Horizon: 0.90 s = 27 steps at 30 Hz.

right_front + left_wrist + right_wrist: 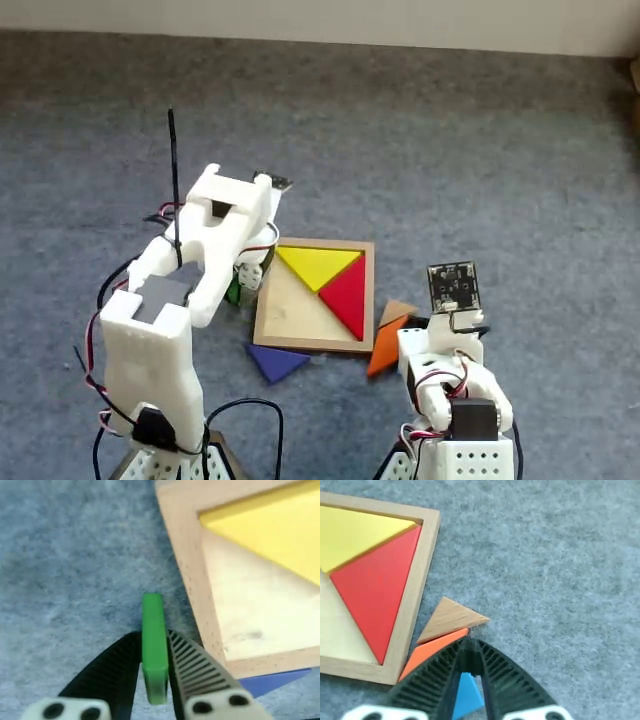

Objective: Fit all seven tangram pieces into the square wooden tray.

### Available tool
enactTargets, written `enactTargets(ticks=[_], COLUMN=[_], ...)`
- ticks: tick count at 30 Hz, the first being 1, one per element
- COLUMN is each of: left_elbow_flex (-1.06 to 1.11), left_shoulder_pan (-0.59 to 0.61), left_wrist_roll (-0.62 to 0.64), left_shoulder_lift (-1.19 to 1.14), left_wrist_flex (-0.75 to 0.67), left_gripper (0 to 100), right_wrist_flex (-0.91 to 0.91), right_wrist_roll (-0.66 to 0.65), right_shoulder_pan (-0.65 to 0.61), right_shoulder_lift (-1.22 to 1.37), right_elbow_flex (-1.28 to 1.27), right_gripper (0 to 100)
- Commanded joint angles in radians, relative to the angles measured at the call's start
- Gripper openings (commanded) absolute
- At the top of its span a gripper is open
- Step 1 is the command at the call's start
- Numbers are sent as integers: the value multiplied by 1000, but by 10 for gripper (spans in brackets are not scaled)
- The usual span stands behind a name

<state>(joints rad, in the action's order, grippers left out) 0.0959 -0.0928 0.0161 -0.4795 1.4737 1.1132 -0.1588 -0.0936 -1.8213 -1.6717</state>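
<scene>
High view: a square wooden tray (285, 312) lies on the grey felt-covered worktop (480, 150) between the two arms. Inside it a large yellow triangle (318, 264) fills the far section and a large red triangle (346, 296) fills the section on the right arm's side. The two touch along one edge, and the rest of the tray floor is bare wood.

The left hand (154, 635) hangs just outside the tray's left edge, clamped on a flat green piece (153, 645) that stands on edge between its ribbed black fingers (190, 657).

A dark blue triangle (276, 360) lies on the worktop just beside the tray's near edge. By the tray's near right corner, an orange piece (432, 652) and a plain wooden triangle (449, 620) lie touching each other.

The right hand (470, 644) sits over the orange piece's end with its fingertips together. A light blue piece (468, 694) shows in the gap behind the tips; it is not gripped.
</scene>
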Motion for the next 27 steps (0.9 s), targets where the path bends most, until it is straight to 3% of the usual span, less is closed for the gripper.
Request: enactTargets(ticks=[1, 8, 15, 22, 27], left_elbow_flex=[-36, -25, -22, 27, 133], left_shoulder_pan=[4, -21, -229, -394, -426], left_wrist_roll=[5, -52, -61, -64, -61], left_shoulder_lift=[1, 166, 378, 378, 377], left_wrist_flex=[-18, 25, 130, 117, -17], left_gripper=[5, 5, 5, 5, 5], right_wrist_flex=[2, 2, 2, 2, 2], right_wrist_roll=[-12, -12, -12, -12, -12], right_shoulder_pan=[15, 15, 15, 15, 15], right_shoulder_lift=[-12, -12, -12, -12, -12], right_elbow_flex=[-116, -116, -116, -116, -116], right_gripper=[20, 20, 20, 20, 20])
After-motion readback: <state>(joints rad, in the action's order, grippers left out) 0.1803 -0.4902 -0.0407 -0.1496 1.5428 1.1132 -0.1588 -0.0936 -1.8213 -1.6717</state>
